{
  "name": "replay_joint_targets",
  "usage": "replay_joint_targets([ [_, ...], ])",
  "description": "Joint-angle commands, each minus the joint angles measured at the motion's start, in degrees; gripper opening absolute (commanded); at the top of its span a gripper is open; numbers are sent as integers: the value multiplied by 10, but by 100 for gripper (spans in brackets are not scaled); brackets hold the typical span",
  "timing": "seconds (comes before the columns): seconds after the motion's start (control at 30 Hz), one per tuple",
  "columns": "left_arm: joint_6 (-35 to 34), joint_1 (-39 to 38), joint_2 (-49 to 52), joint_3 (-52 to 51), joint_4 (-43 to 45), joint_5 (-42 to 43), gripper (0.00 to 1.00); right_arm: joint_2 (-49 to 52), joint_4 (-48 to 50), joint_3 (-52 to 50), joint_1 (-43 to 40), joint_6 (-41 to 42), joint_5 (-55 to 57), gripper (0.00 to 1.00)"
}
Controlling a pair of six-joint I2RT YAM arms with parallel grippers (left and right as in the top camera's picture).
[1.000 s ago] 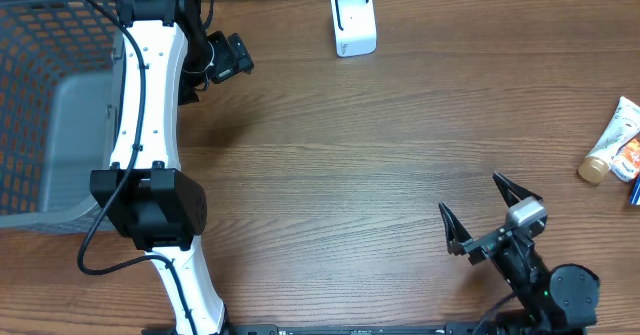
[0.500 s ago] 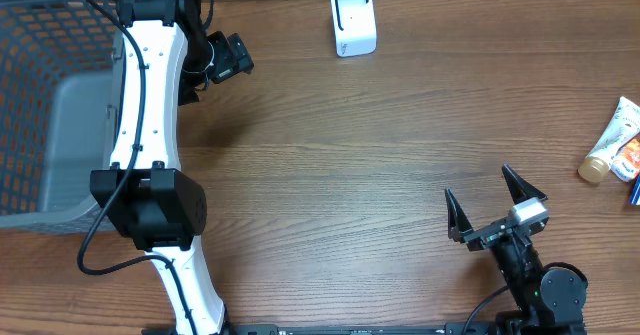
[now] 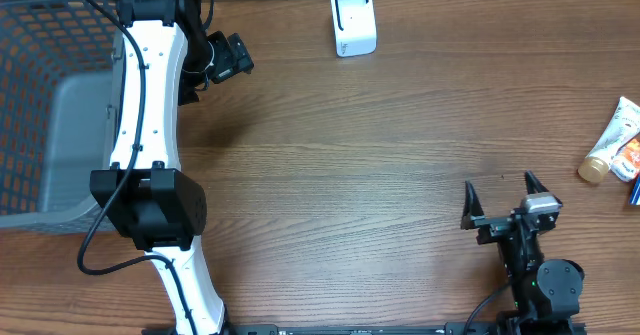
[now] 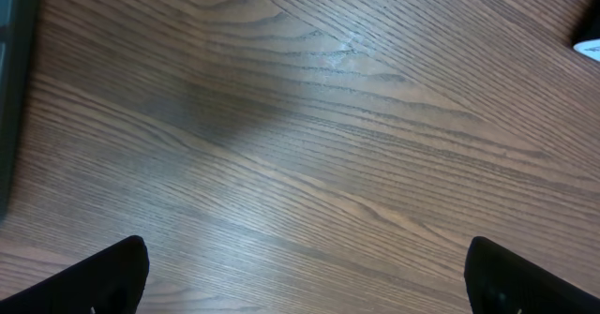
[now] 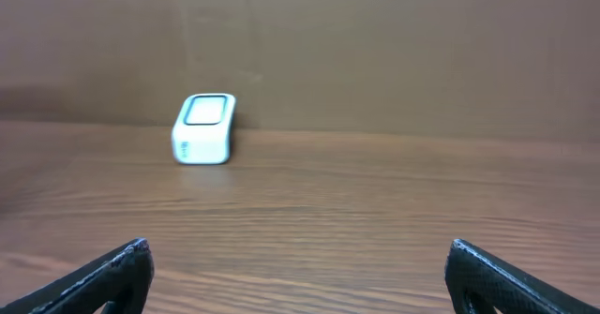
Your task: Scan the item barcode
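Right claw wide open, empty; left claw wide open, empty.

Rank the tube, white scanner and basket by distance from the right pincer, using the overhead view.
From the right pincer:
1. Tube, at the right edge.
2. White scanner, top centre.
3. Basket, far left.

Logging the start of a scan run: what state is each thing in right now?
Left gripper: fingers open, empty.
Right gripper: fingers open, empty.
Scanner: on the table, nothing before it.
Tube: lying at the table's right edge, untouched.
Basket: upright, no items visible inside.
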Motion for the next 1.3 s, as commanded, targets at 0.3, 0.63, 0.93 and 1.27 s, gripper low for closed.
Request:
replay_joint_targets([
  [0.3,-8,1,-3,5,1,-4,100,-6,2,-6,-19,63,32,100],
  [0.63,-8,1,-3,5,1,-4,100,-6,2,-6,-19,-17,28,100],
  [0.93,-8,1,-3,5,1,-4,100,-6,2,-6,-18,-21,28,100],
  [1.27,-8,1,-3,5,1,-4,100,-6,3,-6,-18,-21,28,100],
])
